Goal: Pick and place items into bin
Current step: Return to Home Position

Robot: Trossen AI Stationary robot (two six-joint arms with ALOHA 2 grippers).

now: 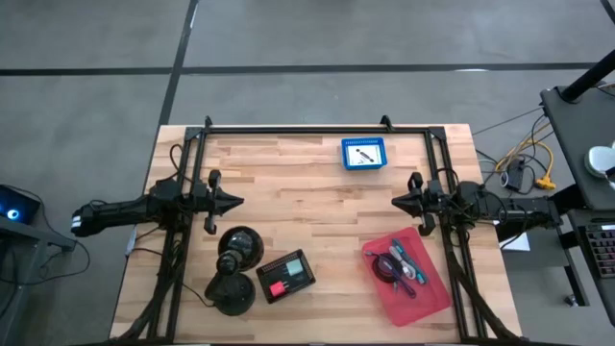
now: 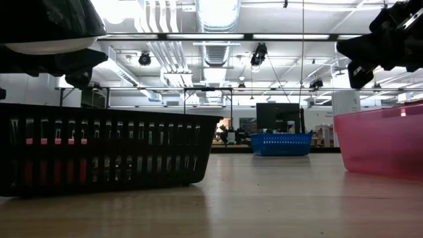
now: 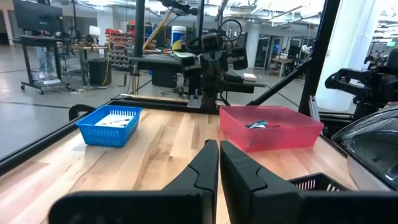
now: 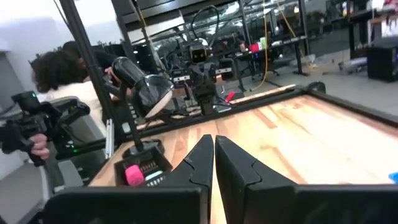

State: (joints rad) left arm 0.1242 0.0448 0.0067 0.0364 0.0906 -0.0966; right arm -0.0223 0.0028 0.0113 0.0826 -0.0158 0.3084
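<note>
Several small items lie in a red tray (image 1: 428, 293) at the table's near right: a teal-handled tool (image 1: 401, 252), a purple pen (image 1: 409, 273) and a coiled black cable (image 1: 383, 265). A blue bin (image 1: 363, 154) near the far edge holds a white packet (image 1: 362, 156). My left gripper (image 1: 236, 202) hovers shut at the table's left. My right gripper (image 1: 396, 202) hovers shut at the right, just beyond the tray. The shut fingers show in the left wrist view (image 3: 219, 163) and the right wrist view (image 4: 214, 159). The tray (image 3: 270, 127) and the blue bin (image 3: 111, 124) lie ahead of the left gripper.
A big black desk lamp stands at the near left. Beside it sits a black basket (image 1: 285, 275) with a pink thing inside (image 4: 133, 175). A black frame (image 1: 317, 128) rims the table. A person (image 4: 59, 93) sits beyond the near edge. Bare wood lies mid-table.
</note>
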